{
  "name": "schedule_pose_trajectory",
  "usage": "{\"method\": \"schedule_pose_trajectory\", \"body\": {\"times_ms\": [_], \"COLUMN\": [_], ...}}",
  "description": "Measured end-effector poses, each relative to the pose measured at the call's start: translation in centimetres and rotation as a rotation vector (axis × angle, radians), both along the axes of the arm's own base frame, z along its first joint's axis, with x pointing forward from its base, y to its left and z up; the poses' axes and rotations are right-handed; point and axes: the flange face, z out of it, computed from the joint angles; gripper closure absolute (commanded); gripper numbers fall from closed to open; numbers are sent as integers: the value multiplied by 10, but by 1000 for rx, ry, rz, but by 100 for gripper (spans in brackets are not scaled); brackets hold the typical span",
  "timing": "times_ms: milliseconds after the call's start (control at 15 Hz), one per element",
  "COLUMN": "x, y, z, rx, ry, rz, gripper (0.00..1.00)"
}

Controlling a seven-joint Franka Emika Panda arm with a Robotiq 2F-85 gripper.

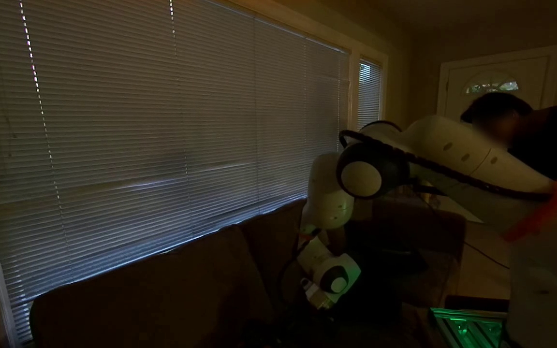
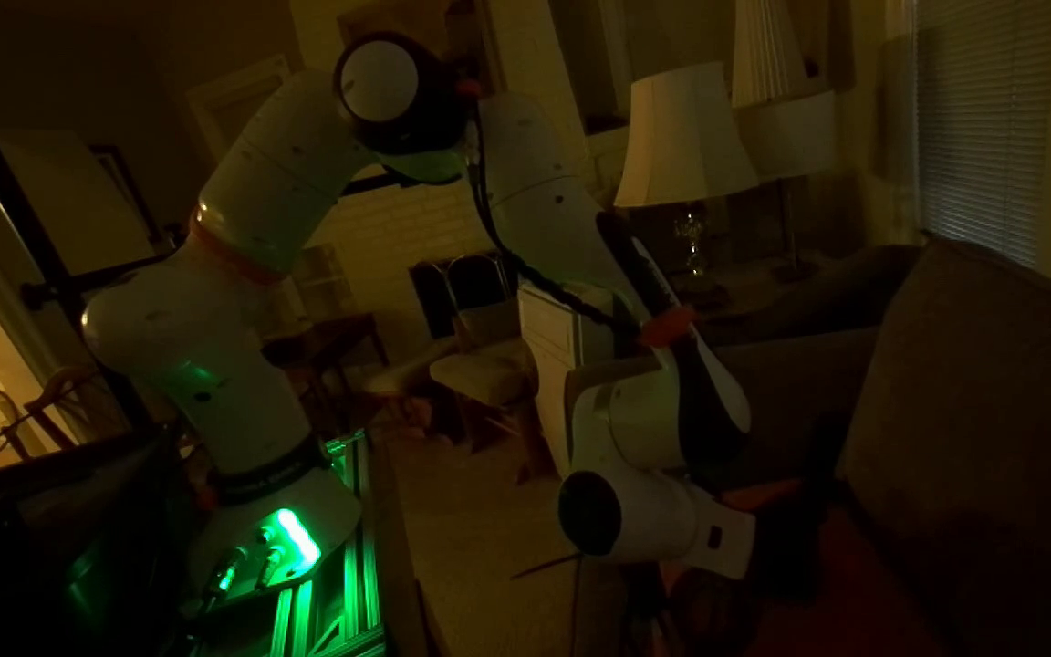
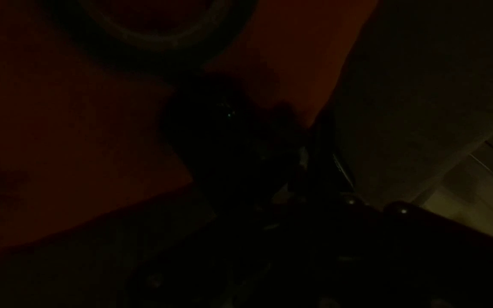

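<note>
Nearest the camera, wrist view: my own gripper [image 3: 270, 132], black, filling the bottom centre and lower right of the frame. Light very poor. Jaws: I cannot tell whether they are spread, pressed together or pinching something. A black bulk [image 3: 216, 141] at mid frame runs into my fingers, and I cannot separate it from them.

Ring [image 3: 156, 57], dark outside with a paler inner rim: top of the frame, left of centre, cut by the upper edge. It lies on a red cloth [image 3: 71, 128] that takes up the upper left. The bulk's upper end shows just beside the ring's lower edge; contact unclear. Sofa [image 3: 405, 94] at upper right; pale floor [image 3: 456, 201] at the right edge.

In an exterior view my arm [image 2: 525, 182] arches from a green light [image 2: 297, 538] at lower left to the lower right. A lamp [image 2: 685, 137] stands at upper right, a chair [image 2: 484, 370] near the centre.

In an exterior view my wrist [image 1: 324, 270] hangs at lower centre, fingers lost in shadow. Blinds [image 1: 162, 121] span left and centre; a person [image 1: 554, 140] in dark clothes leans at the right edge, near a door [image 1: 491, 72].
</note>
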Motion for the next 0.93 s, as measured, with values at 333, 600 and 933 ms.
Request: {"method": "schedule_pose_trajectory", "body": {"times_ms": [333, 600, 933], "x": [3, 8, 12], "y": [2, 2, 2], "z": [0, 2, 4], "rx": [-33, -67, -112], "ry": [13, 13, 12], "rz": [14, 22, 24], "gripper": [99, 99, 99]}}
